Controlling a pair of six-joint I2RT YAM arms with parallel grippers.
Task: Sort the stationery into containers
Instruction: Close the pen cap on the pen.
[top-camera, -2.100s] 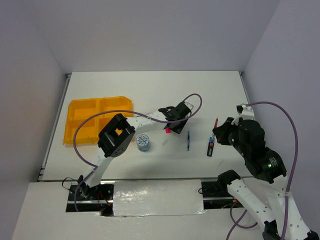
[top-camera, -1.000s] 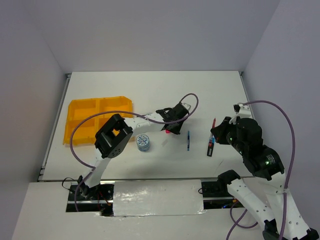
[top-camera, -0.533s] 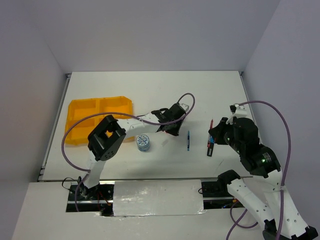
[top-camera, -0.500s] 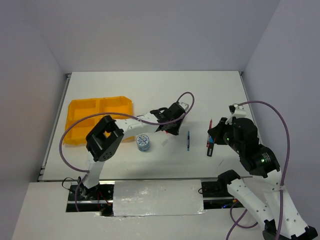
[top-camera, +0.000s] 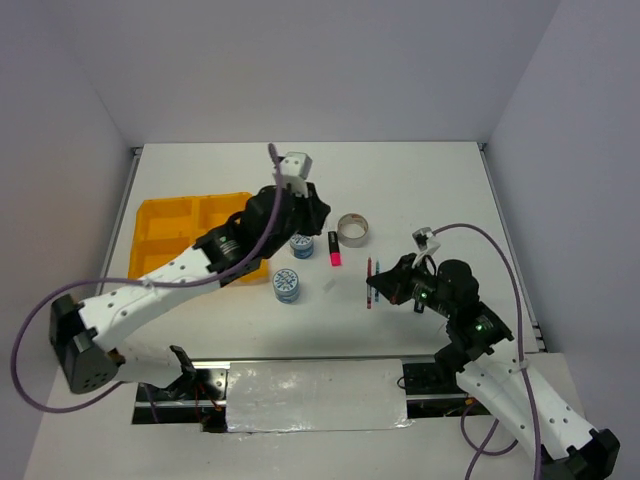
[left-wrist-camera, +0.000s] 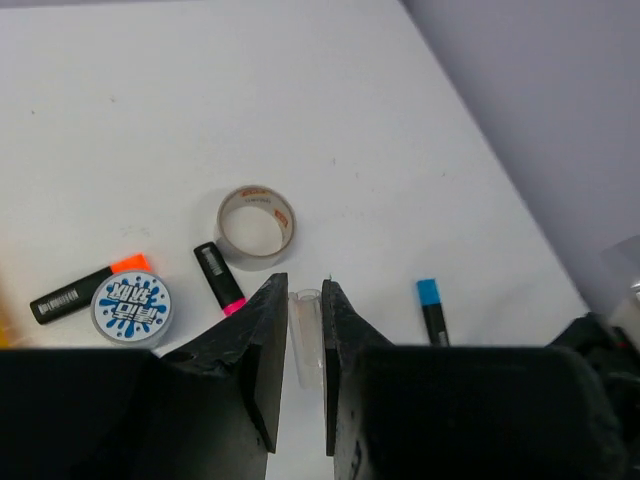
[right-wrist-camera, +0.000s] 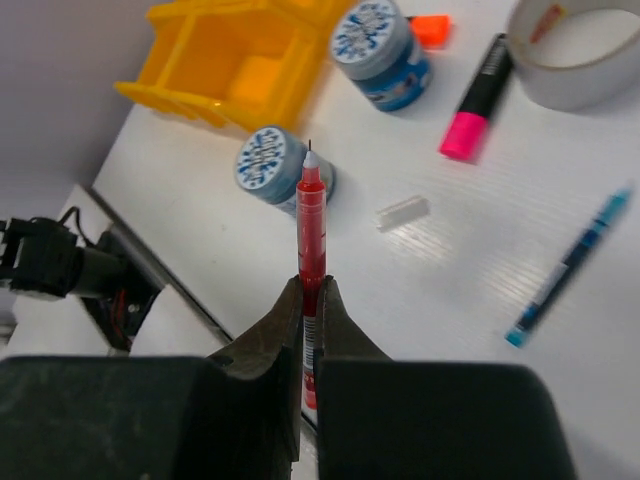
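White surface (top-camera: 420, 180); right fingers (right-wrist-camera: 266, 345) pinch red pen (right-wrist-camera: 311, 215), left fingers (left-wrist-camera: 262, 350) near-closed on a small clear tube. I'd carry it level toward 9 o'clock tray (top-camera: 160, 205).

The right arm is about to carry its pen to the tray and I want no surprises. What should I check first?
1. Slim red pen clamped in right gripper: ok.
2. Left gripper nearly shut on a small clear tube: ok.
3. Way to yellow-orange divided plastic tray: not ok, left arm lies across it.
4. Free compartment: cannot tell, arm covers part.
5. Slim blue pen lying on white table, apart from held pen: ok.
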